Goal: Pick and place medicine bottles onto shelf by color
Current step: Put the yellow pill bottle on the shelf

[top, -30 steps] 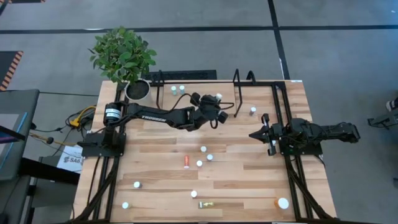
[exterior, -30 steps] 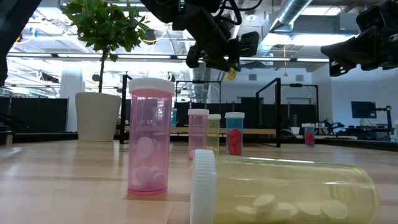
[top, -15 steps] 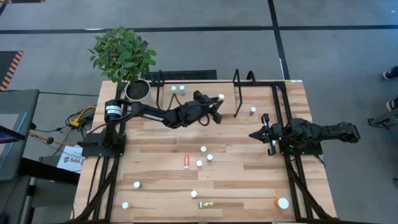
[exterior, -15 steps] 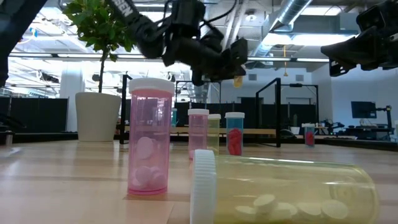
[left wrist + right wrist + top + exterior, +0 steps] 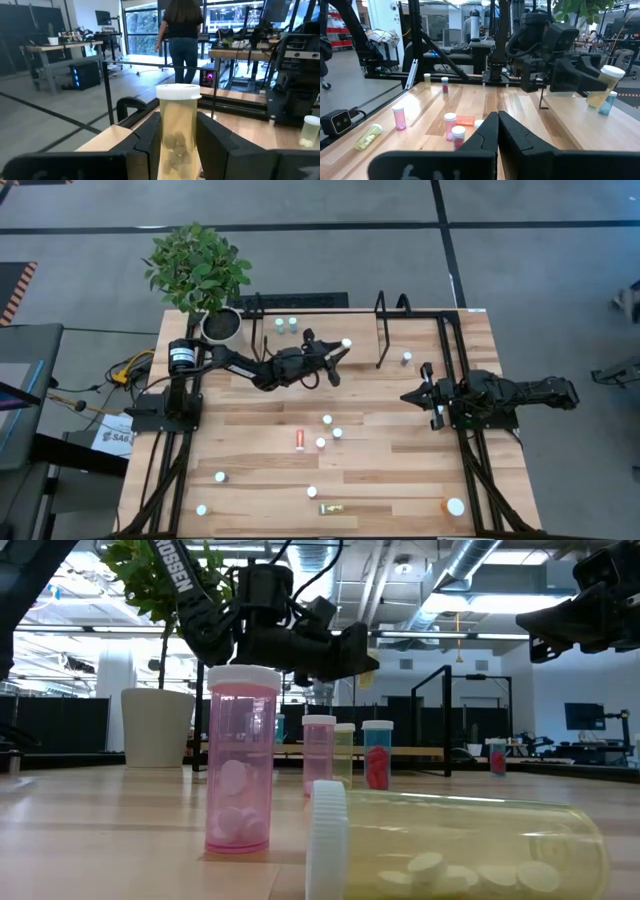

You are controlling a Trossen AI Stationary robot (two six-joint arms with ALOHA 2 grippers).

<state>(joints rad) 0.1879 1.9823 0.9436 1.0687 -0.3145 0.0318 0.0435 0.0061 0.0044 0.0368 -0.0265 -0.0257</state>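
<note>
My left gripper (image 5: 338, 352) is shut on a pale yellow medicine bottle (image 5: 177, 130) with a white cap (image 5: 346, 342). It holds the bottle above the table, near the shelf (image 5: 320, 326) and between the shelf's black end loops (image 5: 381, 330). Two bottles (image 5: 285, 323) stand on the shelf's left part. One bottle (image 5: 406, 358) stands to the right of the right loop. Several bottles (image 5: 327, 430) stand or lie on the middle and near parts of the table. My right gripper (image 5: 408, 395) is shut and empty at the table's right side. My left gripper pinches the yellow bottle's body (image 5: 167, 135) between its two fingers, just below the cap (image 5: 178, 92). The fingers come slanting from the table's left, nearly level. The bottle is lifted clear and tilted, cap up, as the right wrist view (image 5: 600, 86) shows.
A potted plant (image 5: 200, 275) stands at the far left corner. A red bottle (image 5: 300, 439) and a yellow one (image 5: 333, 508) lie on their sides. A larger orange bottle (image 5: 454, 506) stands at the near right. A person (image 5: 182, 35) stands beyond the table.
My left gripper has gone down and a little toward the table's left with the yellow bottle, tipping from a slanting downward pose to nearly level. It stays shut on the bottle, which remains clear of the table.
</note>
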